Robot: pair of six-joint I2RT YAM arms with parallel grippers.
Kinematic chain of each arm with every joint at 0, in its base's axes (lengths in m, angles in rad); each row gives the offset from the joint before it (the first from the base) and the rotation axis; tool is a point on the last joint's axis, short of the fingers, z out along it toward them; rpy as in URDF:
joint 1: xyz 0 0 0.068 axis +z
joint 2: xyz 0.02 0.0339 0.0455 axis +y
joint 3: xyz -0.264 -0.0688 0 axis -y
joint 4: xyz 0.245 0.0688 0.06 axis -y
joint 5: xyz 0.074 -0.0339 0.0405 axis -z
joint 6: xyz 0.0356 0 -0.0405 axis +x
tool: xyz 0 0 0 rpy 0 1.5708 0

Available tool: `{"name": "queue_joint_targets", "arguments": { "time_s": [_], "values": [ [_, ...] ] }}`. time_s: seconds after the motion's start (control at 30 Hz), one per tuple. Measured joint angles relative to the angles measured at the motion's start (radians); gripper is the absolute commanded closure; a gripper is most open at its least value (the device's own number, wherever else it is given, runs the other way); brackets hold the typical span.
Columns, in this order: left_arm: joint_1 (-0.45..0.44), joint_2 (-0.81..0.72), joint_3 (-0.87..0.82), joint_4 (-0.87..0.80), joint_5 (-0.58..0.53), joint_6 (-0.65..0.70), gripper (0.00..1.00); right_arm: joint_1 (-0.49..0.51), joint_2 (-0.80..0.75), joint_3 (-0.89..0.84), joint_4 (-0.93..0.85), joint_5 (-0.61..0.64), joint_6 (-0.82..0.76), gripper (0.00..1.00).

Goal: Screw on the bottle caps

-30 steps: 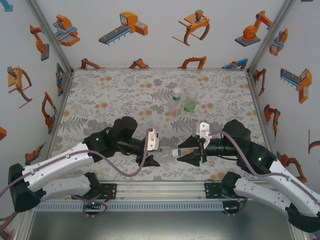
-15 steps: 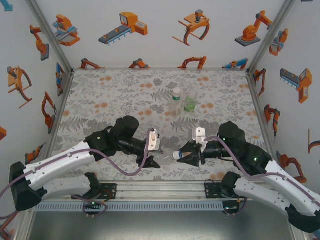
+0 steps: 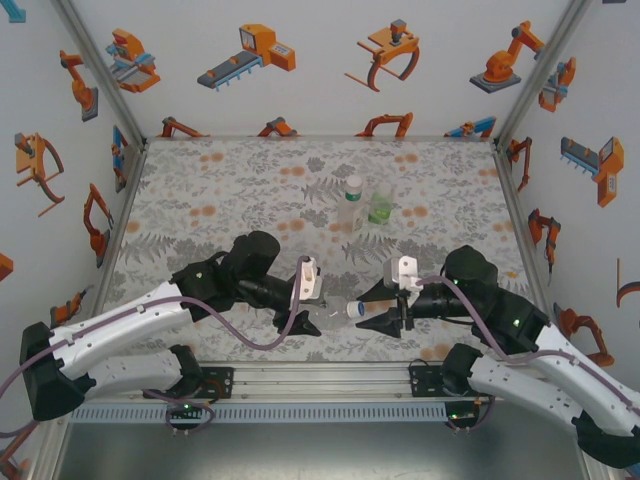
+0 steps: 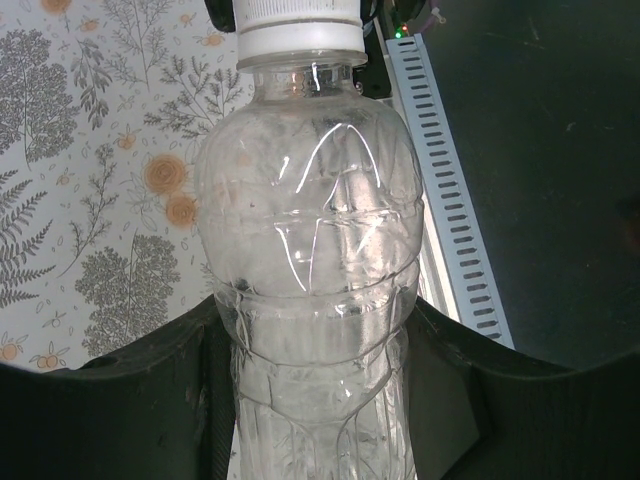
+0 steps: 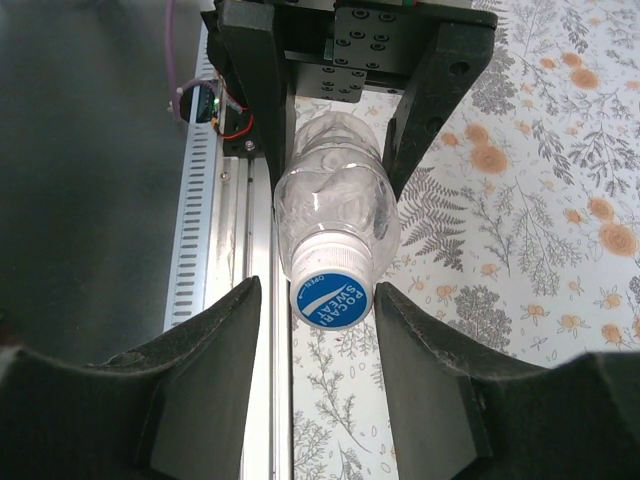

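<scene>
At six o'clock on the surface (image 3: 200,180), my left fingers (image 4: 130,400) clamp the clear bottle (image 4: 310,250), right fingers (image 5: 200,370) apart astride its cap (image 5: 335,290): next, I reckon, pinch and twist.

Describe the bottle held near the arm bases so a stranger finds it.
At the near edge of the floral table, the left gripper holds a clear bottle. Unlike the two upright bottles behind, it lies sideways, its white cap blue-topped.

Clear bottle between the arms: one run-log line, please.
left gripper: shut on clear bottle, horizontal | right gripper: open, flanking white cap on bottle neck | other bottles: upright, rear
</scene>
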Motion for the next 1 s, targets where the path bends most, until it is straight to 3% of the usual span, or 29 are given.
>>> {"name": "queue_joint_targets", "arguments": {
  "time_s": [0.3, 0.47, 0.57, 0.63, 0.73, 1.0],
  "values": [
    [0.0, 0.001, 0.003, 0.0, -0.001, 0.0, 1.0, 0.0, 0.016, -0.012, 0.036, 0.016, 0.027, 0.59],
    [0.0, 0.001, 0.003, -0.002, -0.004, 0.0, 1.0, 0.0, 0.016, -0.014, 0.048, 0.021, 0.052, 0.77],
    [0.0, 0.001, 0.003, -0.01, -0.008, 0.0, 1.0, 0.0, 0.017, -0.021, 0.056, 0.029, 0.071, 1.0],
    [0.0, 0.001, 0.003, -0.017, -0.014, 0.0, 1.0, 0.0, 0.022, -0.025, 0.066, 0.047, 0.11, 1.0],
    [0.003, 0.001, 0.003, -0.026, -0.038, 0.0, 1.0, 0.002, 0.032, -0.036, 0.095, 0.107, 0.241, 1.0],
    [0.01, 0.004, -0.001, -0.048, -0.151, 0.0, 1.0, 0.004, 0.095, -0.046, 0.115, 0.335, 0.818, 1.0]
  ]
}}
